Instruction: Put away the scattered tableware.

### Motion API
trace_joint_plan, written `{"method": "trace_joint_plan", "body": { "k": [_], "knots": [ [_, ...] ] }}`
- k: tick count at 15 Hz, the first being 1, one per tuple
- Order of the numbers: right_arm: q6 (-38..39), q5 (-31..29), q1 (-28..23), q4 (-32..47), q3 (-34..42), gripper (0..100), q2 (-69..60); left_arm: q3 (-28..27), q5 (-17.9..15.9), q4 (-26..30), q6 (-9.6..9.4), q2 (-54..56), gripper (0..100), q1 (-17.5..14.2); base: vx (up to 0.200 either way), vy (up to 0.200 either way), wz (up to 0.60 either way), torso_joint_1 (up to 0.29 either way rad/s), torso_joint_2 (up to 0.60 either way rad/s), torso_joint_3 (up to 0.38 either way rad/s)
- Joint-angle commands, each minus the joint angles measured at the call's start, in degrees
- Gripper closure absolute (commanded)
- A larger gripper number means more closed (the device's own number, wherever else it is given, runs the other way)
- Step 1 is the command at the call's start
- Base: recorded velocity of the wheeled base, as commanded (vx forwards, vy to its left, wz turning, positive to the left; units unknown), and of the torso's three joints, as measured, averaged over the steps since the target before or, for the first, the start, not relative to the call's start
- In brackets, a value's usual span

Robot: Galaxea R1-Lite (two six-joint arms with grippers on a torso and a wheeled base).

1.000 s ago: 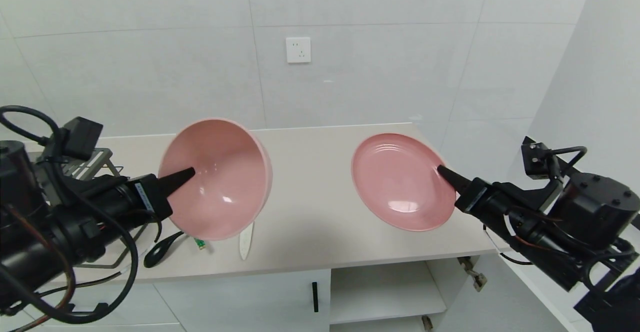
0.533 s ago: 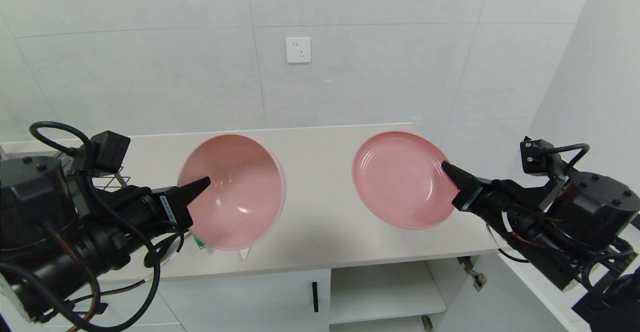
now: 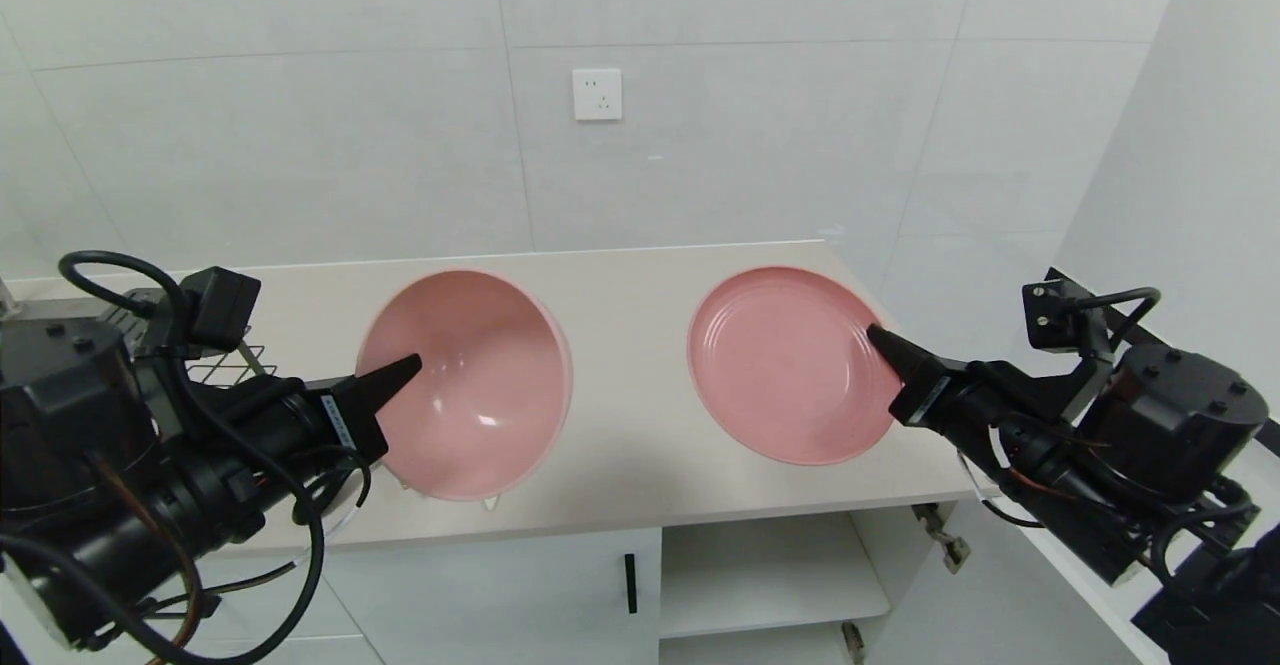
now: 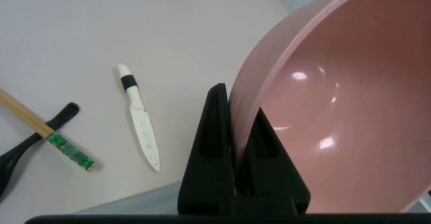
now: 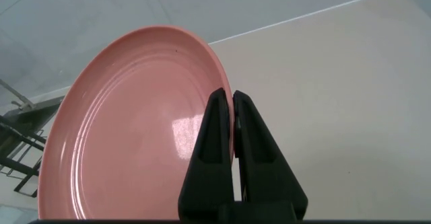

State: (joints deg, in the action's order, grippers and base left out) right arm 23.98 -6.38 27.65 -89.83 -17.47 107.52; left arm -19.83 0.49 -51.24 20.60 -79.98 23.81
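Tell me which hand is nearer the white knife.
Left. The left hand, gripping the pink bowl, is close by the knife; the right hand grips the pink plate, far off to the right.

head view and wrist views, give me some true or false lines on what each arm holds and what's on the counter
1. The left end effector grips the rim of a pink bowl. True.
2. The right end effector is open and empty. False: it is shut on the rim of a pink plate.
3. A white knife lies on the counter. True.
4. The pink plate lies flat on the counter. False: it is held tilted, clear of the counter.
5. A wall socket sits on the tiles above the counter. True.
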Motion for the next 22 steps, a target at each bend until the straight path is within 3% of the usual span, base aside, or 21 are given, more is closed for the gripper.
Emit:
{"method": "trace_joint_plan", "body": {
  "k": [1, 9, 22],
  "knots": [
    [0.0, 0.0, 0.1, -0.2, 0.1, 100, -0.2, 1.0, 0.0, -0.6, -0.91, 0.0, 100, 0.3, -0.200, 0.000, 0.00, 0.012, 0.00, 0.007],
    [-0.1, 0.0, 0.0, -0.2, 0.4, 100, -0.6, 1.2, 0.1, -0.6, -1.44, 0.1, 100, 0.4, 0.000, 0.000, 0.00, -0.018, 0.04, 0.021],
    [-1.7, 0.0, 2.4, -0.2, 2.8, 100, -2.1, 1.7, 0.1, -0.6, -1.44, 2.2, 100, 1.3, 0.000, 0.000, 0.00, -0.254, 0.50, 0.245]
  ]
}}
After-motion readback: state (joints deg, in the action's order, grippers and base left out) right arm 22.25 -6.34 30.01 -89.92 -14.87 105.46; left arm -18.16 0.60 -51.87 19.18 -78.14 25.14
